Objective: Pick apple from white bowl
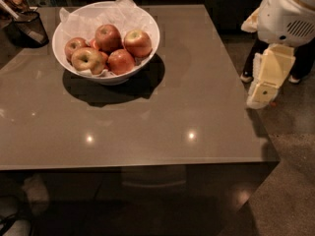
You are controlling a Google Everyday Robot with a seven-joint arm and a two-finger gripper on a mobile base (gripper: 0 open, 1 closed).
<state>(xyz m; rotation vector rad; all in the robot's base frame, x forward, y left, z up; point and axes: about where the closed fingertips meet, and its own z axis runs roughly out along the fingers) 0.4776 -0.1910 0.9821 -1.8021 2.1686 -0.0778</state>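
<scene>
Your gripper (263,90) hangs beyond the table's (172,122) right edge, well apart from the white bowl (118,76), seemingly parked clear ahead of any reach; it is spread fully open. The apple (138,43) sits on the right of the pile, wedged by other apples (120,61) and tissue paper (123,9). Its stem dimple faces up and its stem axis is near upright.

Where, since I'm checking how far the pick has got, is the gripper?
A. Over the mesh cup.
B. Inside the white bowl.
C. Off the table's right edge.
C: the gripper hangs beyond the right edge of the table, well apart from the white bowl.
</scene>
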